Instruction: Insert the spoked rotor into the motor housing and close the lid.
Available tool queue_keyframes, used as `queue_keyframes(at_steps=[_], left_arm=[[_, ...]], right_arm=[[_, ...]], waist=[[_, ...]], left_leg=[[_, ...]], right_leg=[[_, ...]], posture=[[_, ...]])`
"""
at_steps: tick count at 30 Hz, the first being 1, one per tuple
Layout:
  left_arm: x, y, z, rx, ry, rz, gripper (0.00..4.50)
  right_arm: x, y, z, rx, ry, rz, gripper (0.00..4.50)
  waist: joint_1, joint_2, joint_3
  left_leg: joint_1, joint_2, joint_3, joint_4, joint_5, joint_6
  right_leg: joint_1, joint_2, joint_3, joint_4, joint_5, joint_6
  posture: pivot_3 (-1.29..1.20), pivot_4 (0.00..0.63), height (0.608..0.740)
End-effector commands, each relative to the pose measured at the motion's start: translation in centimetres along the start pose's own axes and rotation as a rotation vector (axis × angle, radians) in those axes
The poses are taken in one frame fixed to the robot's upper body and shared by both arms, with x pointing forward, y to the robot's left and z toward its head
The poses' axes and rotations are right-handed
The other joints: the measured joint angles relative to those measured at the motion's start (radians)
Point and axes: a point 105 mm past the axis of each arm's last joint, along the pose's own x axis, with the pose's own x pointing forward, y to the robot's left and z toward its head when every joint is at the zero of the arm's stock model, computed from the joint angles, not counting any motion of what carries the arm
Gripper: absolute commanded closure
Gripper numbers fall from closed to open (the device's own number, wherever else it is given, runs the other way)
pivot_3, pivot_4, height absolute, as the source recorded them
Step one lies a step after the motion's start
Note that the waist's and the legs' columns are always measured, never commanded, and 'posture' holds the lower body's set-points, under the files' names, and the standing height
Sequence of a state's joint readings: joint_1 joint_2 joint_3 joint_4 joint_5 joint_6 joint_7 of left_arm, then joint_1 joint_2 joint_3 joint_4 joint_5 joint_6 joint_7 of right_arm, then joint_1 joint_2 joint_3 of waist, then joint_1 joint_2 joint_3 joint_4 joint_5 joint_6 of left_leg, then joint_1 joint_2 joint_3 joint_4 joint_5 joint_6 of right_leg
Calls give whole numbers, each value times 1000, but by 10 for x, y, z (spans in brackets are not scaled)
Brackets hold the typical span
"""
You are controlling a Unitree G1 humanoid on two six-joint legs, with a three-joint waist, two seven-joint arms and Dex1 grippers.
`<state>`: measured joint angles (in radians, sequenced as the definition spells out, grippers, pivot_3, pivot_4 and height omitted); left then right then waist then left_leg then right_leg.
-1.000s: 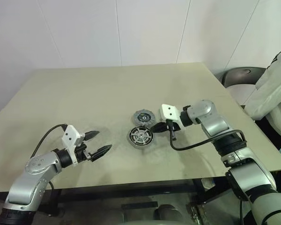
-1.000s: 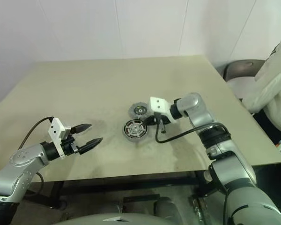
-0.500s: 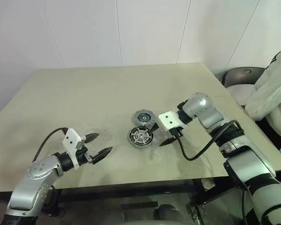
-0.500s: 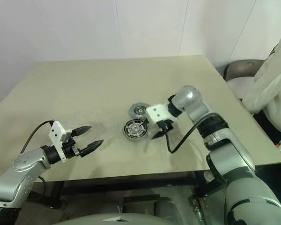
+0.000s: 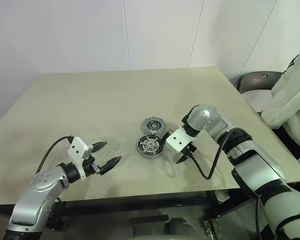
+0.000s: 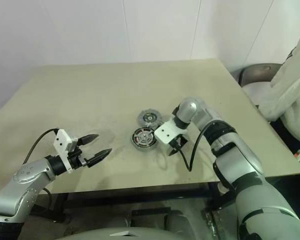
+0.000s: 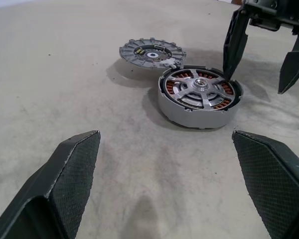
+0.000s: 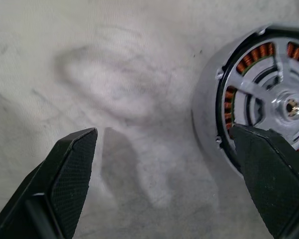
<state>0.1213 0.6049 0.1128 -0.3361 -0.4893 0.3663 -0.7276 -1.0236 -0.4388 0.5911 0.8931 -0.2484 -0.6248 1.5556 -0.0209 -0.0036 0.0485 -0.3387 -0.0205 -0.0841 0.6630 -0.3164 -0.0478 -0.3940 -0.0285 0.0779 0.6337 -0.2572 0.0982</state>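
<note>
silver-spoked black-rimmed rotor (image 7: 199,89) sits inside the round grey copper-wound motor housing (image 7: 189,110) mid-table, toothed grey lid (image 7: 150,52) touching behind it. my right pincer (image 5: 172,153), spread empty, straddles the housing's rim; my left pincer (image 5: 106,154) hangs spread, well apart.

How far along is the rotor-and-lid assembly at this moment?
Done: the silver-spoked rotor already sits inside the round grey motor housing ringed with copper windings. In hand: nothing; the right hand hangs open beside the housing, and the left hand is open, well apart. Left: the grey ribbed-edge lid stands open at the housing's rim, off the table, not yet fitted.
</note>
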Motion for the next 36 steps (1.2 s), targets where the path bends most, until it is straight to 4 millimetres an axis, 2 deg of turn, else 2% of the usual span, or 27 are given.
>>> queue_keyframes(at_steps=[1,9,10,12,22,28,36], left_arm=[[3,-3,17,43,-45,-9,0],[5,-3,18,44,-48,-8,0],[6,-2,19,44,-49,-7,0],[6,-2,19,45,-49,-5,0],[8,0,18,50,-45,-1,0],[8,2,16,48,-42,3,0],[9,1,12,41,-42,8,0]], right_arm=[[-4,-12,3,-50,30,-33,32],[6,-17,4,-42,39,-42,32],[8,-18,5,-38,37,-50,406],[11,-20,8,-16,28,-53,875],[18,-25,26,31,-12,-45,4393],[16,-32,28,117,39,-119,4455],[9,-36,55,526,-46,-109,4455]], waist=[[0,0,0],[-23,0,0],[-25,0,0],[-27,0,0],[-23,-1,-1],[-27,0,-1],[-23,0,-1]], left_leg=[[0,0,0,0,0,0],[2,0,0,1,0,0],[3,0,0,1,0,0],[3,0,0,1,0,-1],[1,0,-1,0,0,0],[2,0,-1,0,0,0],[0,0,-1,1,0,-1]], right_leg=[[0,0,0,0,0,0],[2,0,0,2,0,0],[2,0,0,2,0,0],[2,1,0,3,0,0],[1,0,0,2,0,0],[0,1,0,3,0,0],[-3,1,0,5,0,-1]], posture=[[0,0,740],[0,0,740],[0,0,740],[0,0,740],[0,0,740],[0,0,740],[0,0,740]])
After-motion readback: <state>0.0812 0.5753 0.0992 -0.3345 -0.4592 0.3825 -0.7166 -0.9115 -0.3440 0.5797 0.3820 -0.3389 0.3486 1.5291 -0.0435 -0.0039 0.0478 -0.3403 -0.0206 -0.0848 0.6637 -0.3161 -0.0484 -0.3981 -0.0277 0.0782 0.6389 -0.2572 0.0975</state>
